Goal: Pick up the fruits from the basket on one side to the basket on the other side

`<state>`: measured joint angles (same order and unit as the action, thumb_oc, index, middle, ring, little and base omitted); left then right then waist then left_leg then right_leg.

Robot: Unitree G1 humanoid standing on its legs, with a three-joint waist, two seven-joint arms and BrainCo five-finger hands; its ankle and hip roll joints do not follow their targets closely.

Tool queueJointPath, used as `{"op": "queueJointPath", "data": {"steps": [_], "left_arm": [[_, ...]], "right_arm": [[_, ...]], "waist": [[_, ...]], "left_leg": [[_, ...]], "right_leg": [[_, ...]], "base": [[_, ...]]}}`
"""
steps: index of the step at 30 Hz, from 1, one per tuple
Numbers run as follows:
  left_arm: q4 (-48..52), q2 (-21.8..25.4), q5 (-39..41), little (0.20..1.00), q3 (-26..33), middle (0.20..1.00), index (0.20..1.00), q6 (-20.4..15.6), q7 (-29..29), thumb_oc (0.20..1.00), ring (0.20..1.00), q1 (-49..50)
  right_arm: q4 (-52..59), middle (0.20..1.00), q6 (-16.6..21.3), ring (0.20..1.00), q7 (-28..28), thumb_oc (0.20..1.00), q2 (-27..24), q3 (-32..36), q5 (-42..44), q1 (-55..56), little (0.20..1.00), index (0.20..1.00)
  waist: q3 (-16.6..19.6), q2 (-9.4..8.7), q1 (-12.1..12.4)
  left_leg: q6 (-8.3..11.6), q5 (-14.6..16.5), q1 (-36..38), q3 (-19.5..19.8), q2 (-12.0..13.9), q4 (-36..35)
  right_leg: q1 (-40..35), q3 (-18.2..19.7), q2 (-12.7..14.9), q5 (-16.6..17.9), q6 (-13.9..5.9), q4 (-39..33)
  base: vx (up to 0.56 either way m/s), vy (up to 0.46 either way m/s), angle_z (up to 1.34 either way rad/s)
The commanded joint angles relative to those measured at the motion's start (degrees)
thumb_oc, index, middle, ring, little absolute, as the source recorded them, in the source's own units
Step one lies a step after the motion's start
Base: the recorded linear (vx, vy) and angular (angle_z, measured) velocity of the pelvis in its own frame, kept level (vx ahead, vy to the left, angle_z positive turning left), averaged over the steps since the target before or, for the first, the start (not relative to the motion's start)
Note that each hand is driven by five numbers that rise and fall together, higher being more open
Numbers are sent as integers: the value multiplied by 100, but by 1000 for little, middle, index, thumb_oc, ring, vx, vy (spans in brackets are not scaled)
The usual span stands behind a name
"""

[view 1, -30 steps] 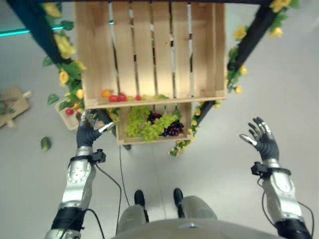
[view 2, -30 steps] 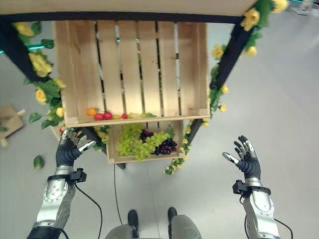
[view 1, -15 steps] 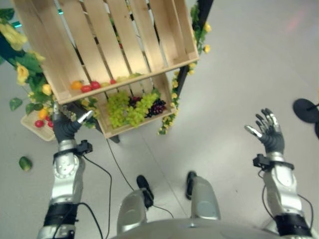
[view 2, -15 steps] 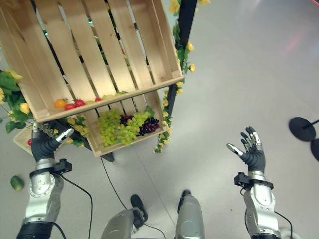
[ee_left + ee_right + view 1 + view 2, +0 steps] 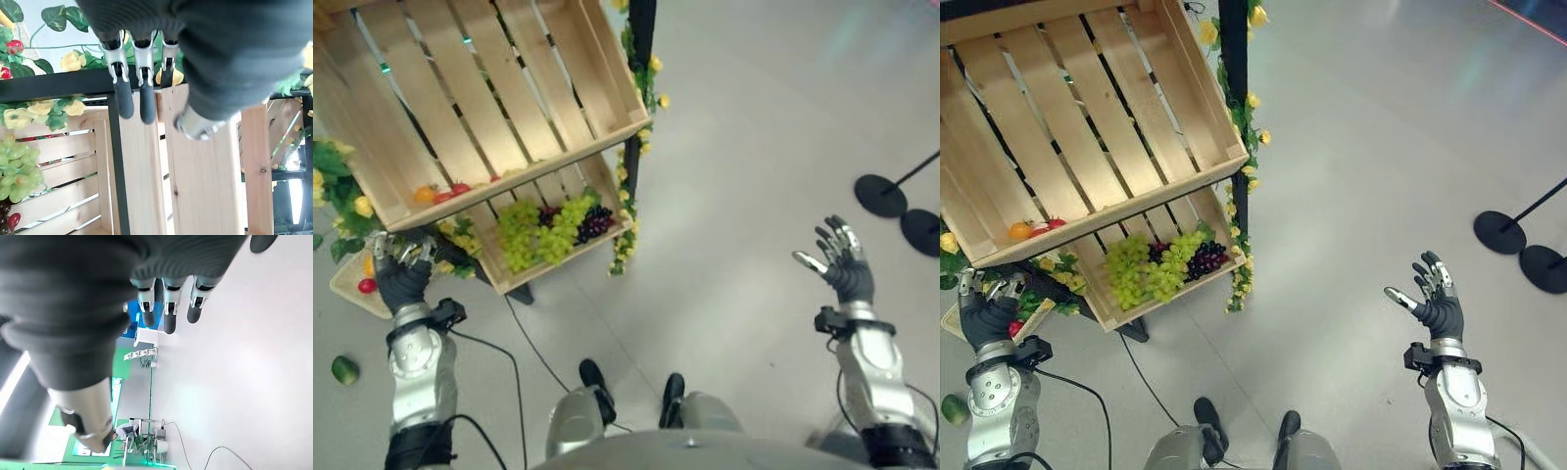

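Observation:
A tilted upper wooden crate (image 5: 509, 88) holds an orange and red fruits (image 5: 438, 194) along its low edge. Below it a second crate (image 5: 563, 266) carries green and dark grapes (image 5: 543, 227). A low basket (image 5: 342, 292) with a red fruit (image 5: 367, 286) sits on the floor at the stand's left foot. My left hand (image 5: 399, 279) hovers half-open, closing, just right of that basket, holding nothing; its fingers (image 5: 132, 95) point at the crate's wood. My right hand (image 5: 842, 269) is raised open and empty over bare floor, far right of the stand, its fingers (image 5: 166, 311) straight.
A black frame (image 5: 638, 59) wound with yellow flowers and leaves carries the crates. A green fruit (image 5: 344, 369) lies on the floor at the left. Two black round stand bases (image 5: 881, 196) sit on the floor at the far right.
The camera has swung right, so the stand sits further left in the picture and the stand bases have come into view. My right hand stays open and my left is closing; both stay empty.

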<state>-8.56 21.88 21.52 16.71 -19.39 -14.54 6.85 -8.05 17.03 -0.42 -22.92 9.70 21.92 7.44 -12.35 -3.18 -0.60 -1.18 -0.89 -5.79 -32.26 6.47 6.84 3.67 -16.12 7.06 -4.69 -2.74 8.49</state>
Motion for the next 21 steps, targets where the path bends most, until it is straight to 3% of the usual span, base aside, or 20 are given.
{"op": "queueJointPath", "data": {"steps": [1, 2, 3, 5, 21], "left_arm": [[720, 112, -547, 464, -889, 464, 464, -351, 618, 464, 464, -456], [720, 102, -541, 583, -885, 583, 583, -350, 607, 583, 583, -454], [715, 90, -528, 780, -885, 780, 780, -348, 602, 780, 780, -449], [724, 92, -542, 1000, -882, 1000, 1000, -342, 613, 1000, 1000, -433], [480, 78, -496, 1000, -509, 1000, 1000, -349, 445, 1000, 1000, -262]], "right_arm": [[282, 1000, 254, 1000, 9, 1000, -133, 170, -12, -287, 1000, 1000], [290, 1000, 258, 1000, 13, 1000, -116, 167, 10, -294, 1000, 1000], [296, 1000, 256, 1000, 18, 1000, -113, 167, 1, -289, 1000, 1000], [288, 1000, 253, 1000, 17, 1000, -105, 179, -18, -280, 1000, 1000], [268, 1000, 272, 1000, 3, 1000, 12, 256, 14, -253, 1000, 1000]], "waist": [[148, 19, -415], [158, 22, -419], [168, 26, -425], [189, 24, -426], [240, 42, -393]], "left_leg": [[355, 566, 143, 313, 127, 442], [357, 571, 158, 308, 131, 446], [359, 577, 175, 304, 138, 451], [350, 595, 202, 309, 136, 458], [337, 592, 238, 396, 113, 403]], "right_leg": [[-190, 98, 124, -280, -457, 194], [-185, 97, 128, -278, -455, 209], [-181, 99, 136, -278, -454, 221], [-190, 100, 138, -286, -453, 237], [-191, 103, 150, -261, -453, 245]], "base": [[35, -33, 1], [0, 0, 0], [0, 0, 0], [15, -4, 0], [4, -1, -1]]}}
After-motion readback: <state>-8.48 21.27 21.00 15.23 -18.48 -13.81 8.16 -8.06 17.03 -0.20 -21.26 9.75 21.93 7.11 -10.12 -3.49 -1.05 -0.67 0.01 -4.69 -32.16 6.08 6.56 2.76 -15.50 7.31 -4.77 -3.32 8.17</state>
